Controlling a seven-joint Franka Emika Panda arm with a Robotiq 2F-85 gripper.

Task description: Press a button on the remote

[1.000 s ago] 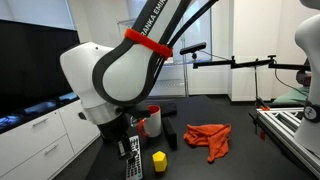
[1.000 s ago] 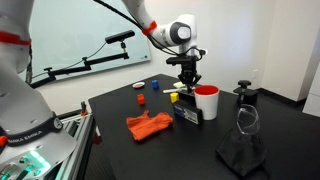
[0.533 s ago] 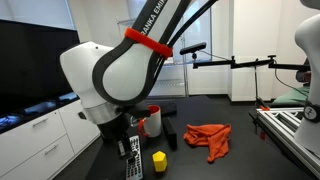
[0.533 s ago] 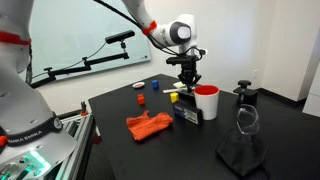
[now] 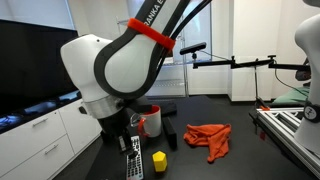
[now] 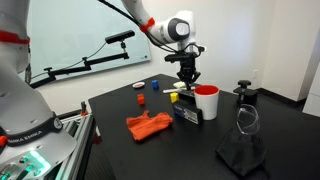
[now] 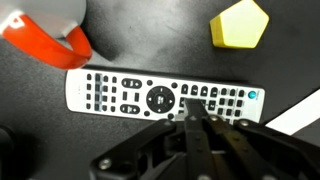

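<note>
The remote (image 7: pixel 165 97) lies flat on the black table, long and slim with rows of small keys. It also shows in both exterior views (image 5: pixel 133 160) (image 6: pixel 187 112). My gripper (image 7: pixel 190 103) is shut, its fingertips together over the key rows right of the round pad. I cannot tell if they touch. In the exterior views the gripper (image 5: pixel 135 143) (image 6: pixel 187 86) hangs straight down over the remote.
A yellow block (image 7: pixel 239 24) (image 5: pixel 158 160) lies beside the remote. A white mug (image 5: pixel 150 122) (image 6: pixel 206 103) stands close by. An orange cloth (image 5: pixel 208 140) (image 6: pixel 148 125), small red and blue blocks (image 6: pixel 141 98) and a black stand (image 6: pixel 243 95) also sit on the table.
The arm has shifted slightly upward, and the gripper sits a little higher over the remote. The remote and other objects have not moved.
</note>
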